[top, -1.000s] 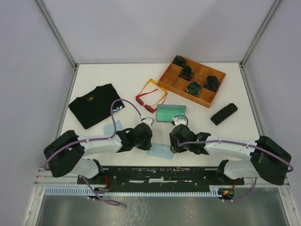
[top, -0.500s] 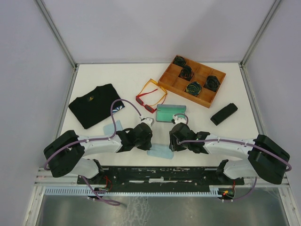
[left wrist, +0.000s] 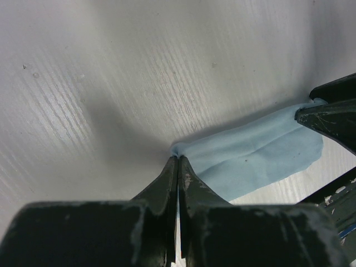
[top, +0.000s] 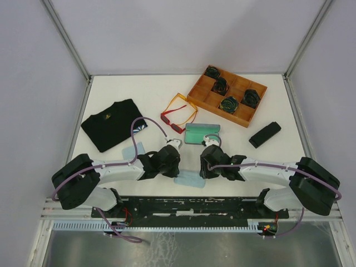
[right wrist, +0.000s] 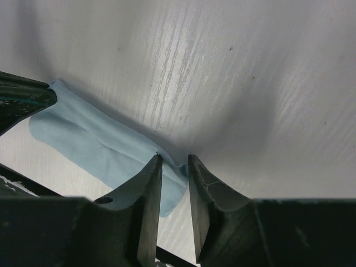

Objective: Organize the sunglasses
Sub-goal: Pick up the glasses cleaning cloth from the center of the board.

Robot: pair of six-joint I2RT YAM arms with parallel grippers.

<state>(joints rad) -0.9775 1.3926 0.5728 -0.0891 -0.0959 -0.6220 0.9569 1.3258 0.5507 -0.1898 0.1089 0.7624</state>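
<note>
Half hidden from above, the light blue cloth (top: 189, 179) lies at the table's (top: 150, 94) 6 o'clock edge; left gripper (left wrist: 177, 160) clamps one corner, right gripper's (right wrist: 174, 162) parted jaws seemingly only straddle another.

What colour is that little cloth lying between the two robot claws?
The cloth is plain light blue, with no pattern. It shows best in the left wrist view.

left jaws pinched shut, right jaws slightly apart (both low).

The right claw (right wrist: 174, 162) has narrowed around the end of the blue cloth (right wrist: 94, 139).
</note>
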